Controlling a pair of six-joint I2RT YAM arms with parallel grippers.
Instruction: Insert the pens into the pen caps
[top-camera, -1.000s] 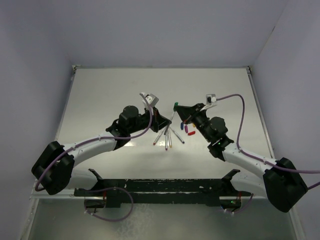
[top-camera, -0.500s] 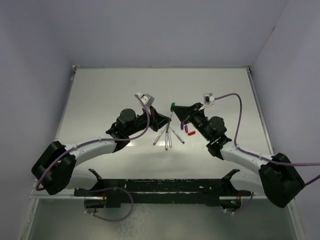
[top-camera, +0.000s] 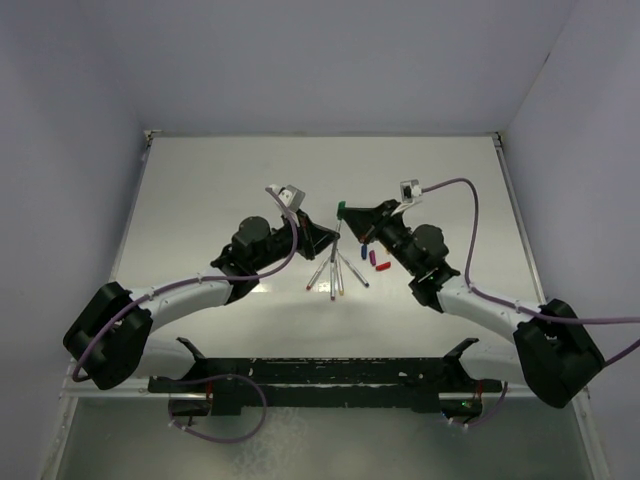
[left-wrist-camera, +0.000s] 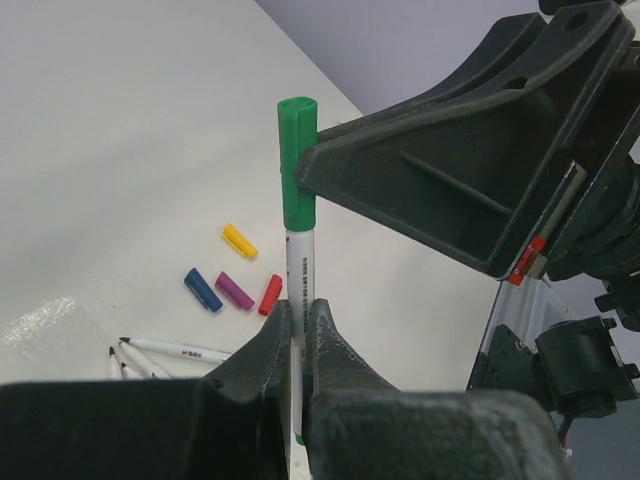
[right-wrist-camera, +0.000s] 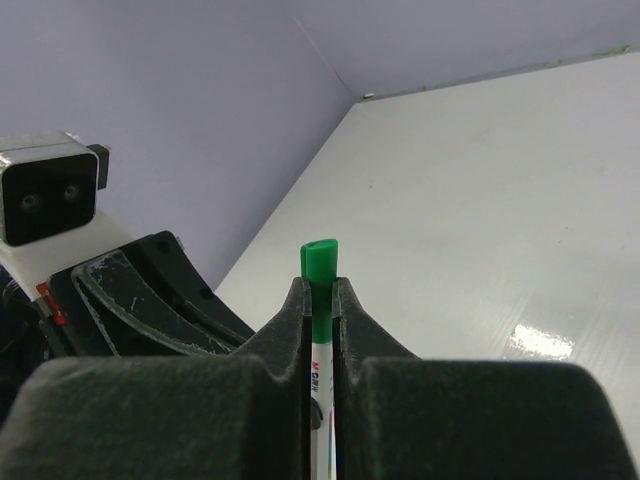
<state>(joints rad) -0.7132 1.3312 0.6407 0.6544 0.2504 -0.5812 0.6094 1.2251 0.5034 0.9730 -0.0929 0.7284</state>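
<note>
About 1 of 5 pairs in progress, none set down finished. Left hand (left-wrist-camera: 297, 330) clenched on the lower barrel of 1 pen (left-wrist-camera: 300, 275), held upright above the table (top-camera: 200, 200). Right hand (right-wrist-camera: 320, 305) pinched shut on the green cap (left-wrist-camera: 297, 165), already over the pen's top end. Looks seated or close to it, but impossible to tell whether pressed fully home. Probably only a final push and a put-down left for this pair.

Left to do, judging by the layout: 4 pairs. Loose pens (top-camera: 335, 272) fanned on the table at 6 o'clock of the held one in the top view, tips bare. At 2 o'clock of that fan, lying flat in a loose cluster: yellow cap (left-wrist-camera: 239, 241), blue cap (left-wrist-camera: 203, 289), purple cap (left-wrist-camera: 235, 291), red cap (left-wrist-camera: 270, 294). Last 3 just beside each other, yellow a little apart.

Materials:
- **Pens:** slim, straight, round barrels in glossy white plastic with small print and fine dark points.
- **Caps:** short and stubby, in smooth opaque coloured plastic, likely to roll or slip.
- **Fingers:** matte black, hard, lightly scuffed.
- **Table:** pale, smooth, faintly shiny, with soft glare.
</note>
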